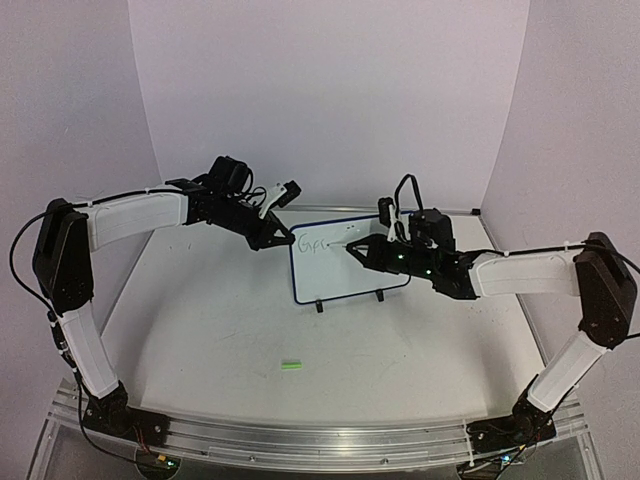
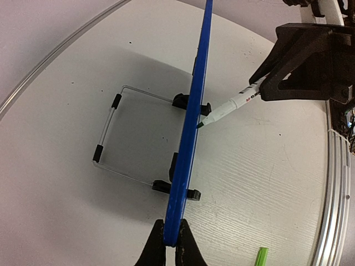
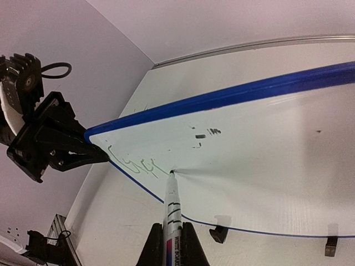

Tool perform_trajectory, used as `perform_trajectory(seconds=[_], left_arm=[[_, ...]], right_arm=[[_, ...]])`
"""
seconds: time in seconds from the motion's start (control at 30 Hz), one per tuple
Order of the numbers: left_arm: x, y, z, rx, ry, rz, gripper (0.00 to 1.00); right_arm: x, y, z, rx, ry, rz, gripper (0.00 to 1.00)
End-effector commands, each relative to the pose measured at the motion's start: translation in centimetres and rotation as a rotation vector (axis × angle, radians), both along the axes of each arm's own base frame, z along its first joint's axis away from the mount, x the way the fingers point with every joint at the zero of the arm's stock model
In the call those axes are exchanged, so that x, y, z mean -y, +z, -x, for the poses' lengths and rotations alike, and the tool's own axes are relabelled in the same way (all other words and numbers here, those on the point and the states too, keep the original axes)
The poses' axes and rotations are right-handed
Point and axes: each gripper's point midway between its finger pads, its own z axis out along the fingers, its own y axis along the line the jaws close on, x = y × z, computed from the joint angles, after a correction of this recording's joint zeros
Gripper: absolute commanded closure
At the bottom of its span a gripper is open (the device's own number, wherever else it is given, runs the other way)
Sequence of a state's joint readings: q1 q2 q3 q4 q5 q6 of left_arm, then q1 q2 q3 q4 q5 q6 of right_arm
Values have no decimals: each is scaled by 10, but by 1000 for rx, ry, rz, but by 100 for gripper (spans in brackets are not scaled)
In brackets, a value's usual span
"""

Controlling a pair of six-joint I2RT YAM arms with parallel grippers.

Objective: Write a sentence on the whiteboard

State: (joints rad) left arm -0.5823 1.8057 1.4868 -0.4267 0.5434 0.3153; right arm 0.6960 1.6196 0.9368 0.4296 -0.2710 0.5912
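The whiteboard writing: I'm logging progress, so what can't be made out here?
- Top external: the sentence is too small to read.
- Right wrist: its strokes are steeply slanted, letters unclear.
- Left wrist: the whiteboard stands edge-on, its face hidden.
- Right wrist: the label on the marker is cut by the bottom edge.

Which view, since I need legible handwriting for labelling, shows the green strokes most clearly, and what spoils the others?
Right wrist: the green strokes are close and sharp on the evenly lit whiteboard, though the steep perspective skews them. Top external: the strokes are tiny and soft. Left wrist: the board is edge-on, its writing face hidden.
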Motion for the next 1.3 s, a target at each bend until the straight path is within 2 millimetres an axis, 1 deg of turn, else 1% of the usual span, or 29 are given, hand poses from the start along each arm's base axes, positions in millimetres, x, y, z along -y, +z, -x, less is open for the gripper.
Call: perform_trajectory(seconds=[0.0,0.17,0.47,0.57,0.63,0.8,0.87,0.93,1.13,1.27], left_arm=[[-8,-6,-11,40,36,-65,100],[-8,-6,-11,39,36,-65,100],[-8,-7,-12,38,36,-67,100],[-8,-8,-12,37,35,-67,100],[-8,-8,-12,37,35,-67,100],[-8,-8,-12,37,36,-67,100],[-8,-8,-12,37,36,-67,100],[-8,-8,-12,37,36,-67,100],[-9,-8,-11,36,36,-68,100],[-9,-8,-11,36,36,-67,100]], right_arm=[[-5,34,-9,74,-4,-45,100],[-10,36,-11,77,10,-56,100],[-12,26,-12,56,16,-47,100],[-11,27,-11,57,18,-48,100],[-10,33,-9,66,21,-57,100],[-2,58,0,109,23,-87,100],[1,61,3,117,19,-89,100],[4,57,5,110,11,-77,100],[11,34,4,70,-13,-43,100],[14,26,1,56,-29,-31,100]])
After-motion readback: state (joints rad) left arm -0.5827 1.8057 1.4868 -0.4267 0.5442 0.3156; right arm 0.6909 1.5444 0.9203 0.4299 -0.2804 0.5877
